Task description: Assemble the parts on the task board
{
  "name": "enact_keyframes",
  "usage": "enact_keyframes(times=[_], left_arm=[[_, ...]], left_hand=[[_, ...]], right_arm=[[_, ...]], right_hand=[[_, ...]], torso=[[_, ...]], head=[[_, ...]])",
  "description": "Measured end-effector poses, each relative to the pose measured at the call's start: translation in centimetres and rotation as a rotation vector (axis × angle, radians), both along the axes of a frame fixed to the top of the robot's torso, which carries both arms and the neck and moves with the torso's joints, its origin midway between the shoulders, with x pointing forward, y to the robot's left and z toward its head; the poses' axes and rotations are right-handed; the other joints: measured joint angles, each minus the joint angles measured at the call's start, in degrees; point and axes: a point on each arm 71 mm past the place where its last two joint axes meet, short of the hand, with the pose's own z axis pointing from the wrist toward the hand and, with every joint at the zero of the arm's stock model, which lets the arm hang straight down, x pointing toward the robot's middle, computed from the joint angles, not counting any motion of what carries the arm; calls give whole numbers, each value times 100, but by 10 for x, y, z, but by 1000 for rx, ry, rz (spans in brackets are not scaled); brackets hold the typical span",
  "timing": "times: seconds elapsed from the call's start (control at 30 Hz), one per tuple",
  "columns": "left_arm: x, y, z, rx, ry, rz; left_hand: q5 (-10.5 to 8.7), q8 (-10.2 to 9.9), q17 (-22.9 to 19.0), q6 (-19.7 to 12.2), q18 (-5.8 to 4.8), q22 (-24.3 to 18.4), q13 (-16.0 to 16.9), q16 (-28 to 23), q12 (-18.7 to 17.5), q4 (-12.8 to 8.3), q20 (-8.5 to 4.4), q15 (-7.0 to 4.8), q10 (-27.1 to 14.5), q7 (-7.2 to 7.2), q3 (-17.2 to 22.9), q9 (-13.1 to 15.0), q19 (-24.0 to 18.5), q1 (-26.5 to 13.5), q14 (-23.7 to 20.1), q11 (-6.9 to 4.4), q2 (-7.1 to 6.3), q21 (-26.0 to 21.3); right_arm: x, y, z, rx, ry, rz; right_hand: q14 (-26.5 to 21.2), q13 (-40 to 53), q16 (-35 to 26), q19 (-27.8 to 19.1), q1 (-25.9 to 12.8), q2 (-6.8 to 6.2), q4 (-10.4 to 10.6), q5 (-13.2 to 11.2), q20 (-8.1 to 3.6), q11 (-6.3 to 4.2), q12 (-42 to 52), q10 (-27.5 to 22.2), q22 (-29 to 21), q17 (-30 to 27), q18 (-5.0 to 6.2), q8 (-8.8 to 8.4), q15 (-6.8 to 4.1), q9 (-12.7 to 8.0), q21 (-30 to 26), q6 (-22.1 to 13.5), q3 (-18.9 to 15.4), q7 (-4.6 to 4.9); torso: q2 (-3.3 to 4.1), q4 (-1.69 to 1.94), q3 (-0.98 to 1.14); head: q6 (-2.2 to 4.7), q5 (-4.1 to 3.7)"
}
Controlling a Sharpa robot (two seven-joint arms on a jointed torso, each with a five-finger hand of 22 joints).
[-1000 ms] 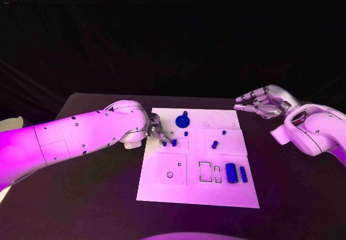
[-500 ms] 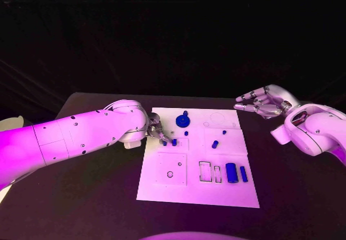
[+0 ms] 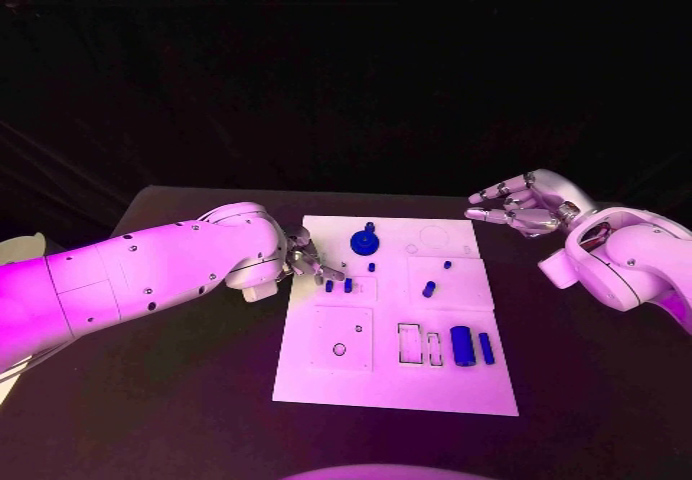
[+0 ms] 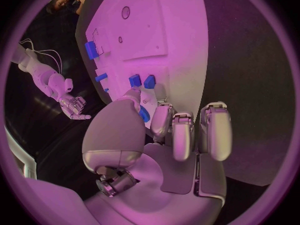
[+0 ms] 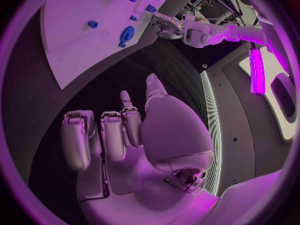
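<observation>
The white task board lies mid-table. My left hand hovers at its far left edge, fingers spread just above two small blue pegs, holding nothing. In the left wrist view the hand sits just short of the same pegs. A round blue part stands beside it at the board's far edge. A thick blue cylinder and a thinner one lie near the right edge. My right hand floats empty off the far right corner, fingers loosely bent and apart.
More small blue pieces sit mid-board. Empty rectangular slots and a ring hole mark the near half. Black table surrounds the board.
My left arm has drawn slightly leftward while its hand stays over the two pegs. The right hand has barely moved.
</observation>
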Motion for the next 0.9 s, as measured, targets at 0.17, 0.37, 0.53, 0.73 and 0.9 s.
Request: enact_keyframes(times=[0.17,0.37,0.53,0.73,0.9], left_arm=[[0,3,1,-54,0,40],[1,9,2,-122,-6,91],[4,10,6,-199,-63,117],[9,-4,21,-297,-286,43],[10,-27,34,-343,-459,-95]], left_hand=[[-152,36,0,-41,0,0,-61,0,-61,11,0,0,-31,1,-371,0,0,-63,0,10,11,-59],[-154,-83,-1,-360,24,0,-731,0,-704,-1,13,0,-471,96,-564,-107,-13,100,0,93,70,-411],[-154,-387,-1,-952,495,-1427,-2460,-722,-2487,-74,215,271,-1925,412,-323,-390,-1047,949,-23,398,182,-2147],[-154,-706,-1656,-1231,755,-3066,-3239,-2445,-3320,-192,473,523,-2683,653,162,-905,-2111,2051,-1077,651,96,-4102],[-154,-1258,-1392,-861,756,-3180,-4099,-2169,-4082,-554,462,552,-2473,788,1090,-1583,-1831,3119,-756,678,-48,-4173]], right_arm=[[0,0,0,0,0,0],[0,0,-1,0,1,0],[0,0,-1,0,2,-1],[1,-1,-1,0,3,-2],[1,0,-2,1,4,-1]], right_hand=[[0,0,0,0,0,0,0,0,0,0,0,0,0,0,0,0,0,0,0,0,0,0],[0,0,0,0,0,0,0,0,0,0,0,0,5,0,0,0,0,0,0,0,0,0],[0,0,0,0,0,0,0,0,0,0,0,0,4,0,0,0,0,2,0,0,0,0],[0,0,0,0,0,0,0,0,0,0,1,0,4,-1,0,0,0,4,0,0,0,0],[0,0,0,0,0,0,17,22,0,0,1,0,4,-1,0,0,0,4,0,0,-16,0]], torso=[[-2,0,0],[-2,-1,3],[-2,-1,3],[-2,0,2],[2,-3,-1]], head=[[-3,0],[9,9],[21,-14],[57,-42],[87,-88]])
